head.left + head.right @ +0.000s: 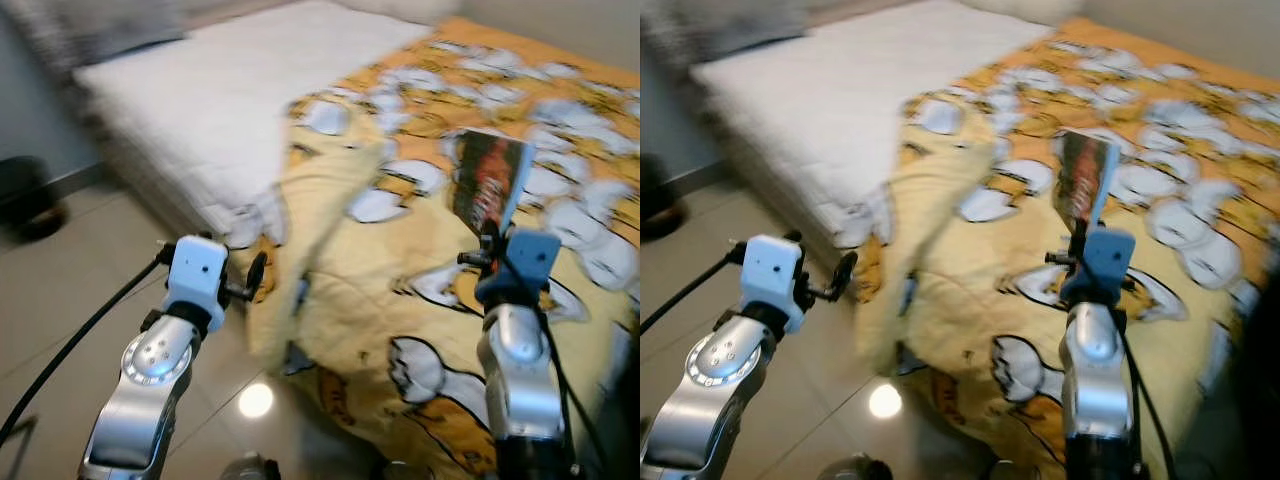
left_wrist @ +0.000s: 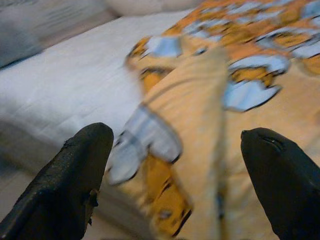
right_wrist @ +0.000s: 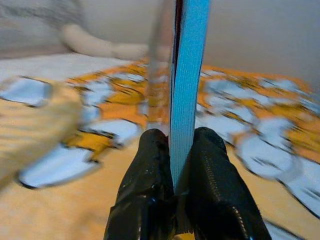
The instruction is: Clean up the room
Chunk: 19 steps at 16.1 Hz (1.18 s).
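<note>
My right gripper [image 3: 177, 145] is shut on a thin book [image 1: 488, 180] with a dark red cover and a pale blue edge [image 3: 187, 75], holding it upright over the bed. Below it lies a yellow and orange quilt [image 1: 400, 290] with white cartoon shapes, one corner folded back and hanging off the bed's near edge. My left gripper [image 2: 175, 150] is open, with its fingers [image 2: 75, 175] wide apart in front of that folded corner [image 2: 190, 130]. Beyond the quilt the white mattress [image 1: 220, 90] lies bare. All views are blurred.
Pale glossy floor tiles [image 1: 70, 280] run along the bed's left side, with a light reflection [image 1: 256, 400] near my arms. A dark object [image 1: 28, 195] sits on the floor at the far left. A black cable [image 1: 80, 335] trails from my left arm. A pillow [image 3: 95, 47] lies at the bed's far end.
</note>
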{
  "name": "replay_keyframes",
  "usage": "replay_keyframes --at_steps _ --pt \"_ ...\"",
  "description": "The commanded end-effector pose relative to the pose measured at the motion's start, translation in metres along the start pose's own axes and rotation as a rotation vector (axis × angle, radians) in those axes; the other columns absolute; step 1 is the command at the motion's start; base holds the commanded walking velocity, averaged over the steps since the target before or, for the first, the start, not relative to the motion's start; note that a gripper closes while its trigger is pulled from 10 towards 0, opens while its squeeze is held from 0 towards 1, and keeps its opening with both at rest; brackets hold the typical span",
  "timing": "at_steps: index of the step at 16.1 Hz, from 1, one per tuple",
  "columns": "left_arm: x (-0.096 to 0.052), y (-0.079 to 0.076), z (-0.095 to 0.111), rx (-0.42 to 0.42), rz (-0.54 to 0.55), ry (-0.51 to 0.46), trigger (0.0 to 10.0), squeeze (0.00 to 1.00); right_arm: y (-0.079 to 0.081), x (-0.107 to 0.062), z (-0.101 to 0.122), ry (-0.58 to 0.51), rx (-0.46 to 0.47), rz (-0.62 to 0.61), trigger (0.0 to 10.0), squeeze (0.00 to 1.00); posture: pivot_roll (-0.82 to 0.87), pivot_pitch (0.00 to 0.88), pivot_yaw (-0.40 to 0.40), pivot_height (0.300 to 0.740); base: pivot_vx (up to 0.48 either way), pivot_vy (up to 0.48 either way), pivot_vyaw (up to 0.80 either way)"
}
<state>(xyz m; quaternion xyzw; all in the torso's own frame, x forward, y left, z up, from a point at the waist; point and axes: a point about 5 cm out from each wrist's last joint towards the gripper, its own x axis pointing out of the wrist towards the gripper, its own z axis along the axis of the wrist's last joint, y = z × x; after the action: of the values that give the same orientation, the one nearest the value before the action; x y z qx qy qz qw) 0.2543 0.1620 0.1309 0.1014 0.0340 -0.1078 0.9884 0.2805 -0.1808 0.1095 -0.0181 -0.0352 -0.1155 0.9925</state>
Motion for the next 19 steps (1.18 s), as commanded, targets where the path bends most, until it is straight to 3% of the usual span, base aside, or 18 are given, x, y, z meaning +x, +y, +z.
replay_keyframes --at_steps 1,3,11,19 --pt "0.002 -0.001 -0.001 -0.005 -0.007 -0.004 10.0 0.47 0.009 0.002 0.013 -0.058 -0.035 0.049 10.0 0.00 -0.01 0.000 0.037 0.740 0.000 0.000 -0.80" --pt "0.004 -0.002 -0.003 0.005 -0.004 -0.002 10.0 0.40 0.010 0.008 0.014 -0.022 -0.030 0.056 10.0 0.00 -0.02 0.000 0.037 0.740 0.000 0.000 -0.80" --pt "0.014 0.006 -0.004 -0.016 0.044 -0.007 10.0 0.39 0.031 0.009 0.006 0.074 -0.076 0.186 10.0 0.00 -0.01 0.000 0.041 0.740 0.000 0.000 -0.80" --pt "0.020 0.009 -0.004 -0.009 0.059 -0.005 10.0 0.40 0.033 0.012 0.008 0.097 -0.081 0.228 10.0 0.00 0.00 0.000 0.027 0.740 0.000 0.261 0.00"
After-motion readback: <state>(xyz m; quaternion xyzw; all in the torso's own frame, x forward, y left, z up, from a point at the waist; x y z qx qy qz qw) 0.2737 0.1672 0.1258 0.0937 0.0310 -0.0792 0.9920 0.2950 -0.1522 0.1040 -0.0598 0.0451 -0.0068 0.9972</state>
